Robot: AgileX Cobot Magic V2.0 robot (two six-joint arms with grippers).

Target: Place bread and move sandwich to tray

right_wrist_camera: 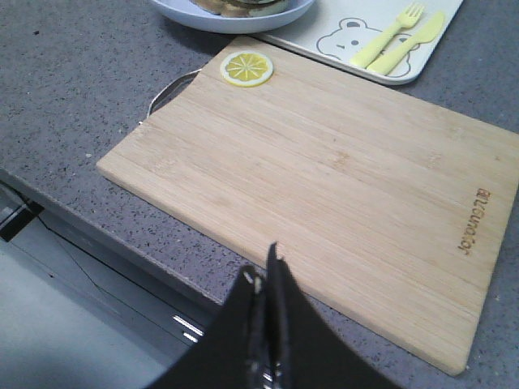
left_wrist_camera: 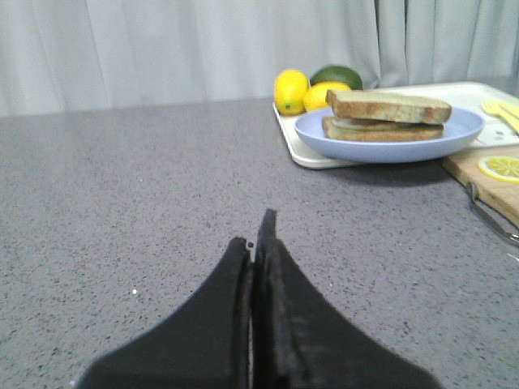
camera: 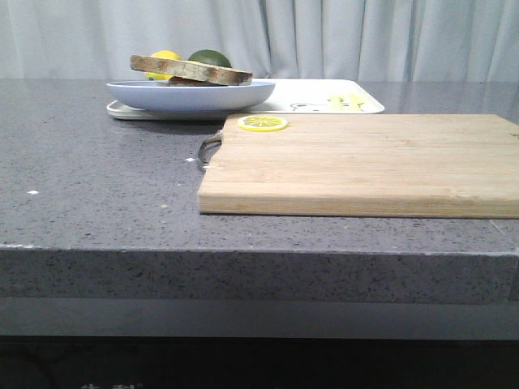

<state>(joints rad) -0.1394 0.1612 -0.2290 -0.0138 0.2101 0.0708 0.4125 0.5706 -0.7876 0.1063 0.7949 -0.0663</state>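
We are finding the sandwich (left_wrist_camera: 388, 116) sitting on its blue plate (left_wrist_camera: 389, 144) atop the tray (camera: 324, 99), beyond the cutting board (camera: 365, 162). Both the left tool (left_wrist_camera: 255, 235) and right tool (right_wrist_camera: 263, 271) are resting pressed together, empty; the right is looking nearer.

egg hidden between sandwich (left_wrist_camera: 388, 116) slices | tray (camera: 324, 104) partly behind plate (camera: 190, 95) | board (camera: 365, 162) cut off right

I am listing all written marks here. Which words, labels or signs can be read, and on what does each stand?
Burned brand mark on the wooden cutting board, near one corner: too small to read surely.
Tray: bear face, fork and knife pictures, no words.
Bottom edge of front view: partial pale characters, cut off, unreadable.
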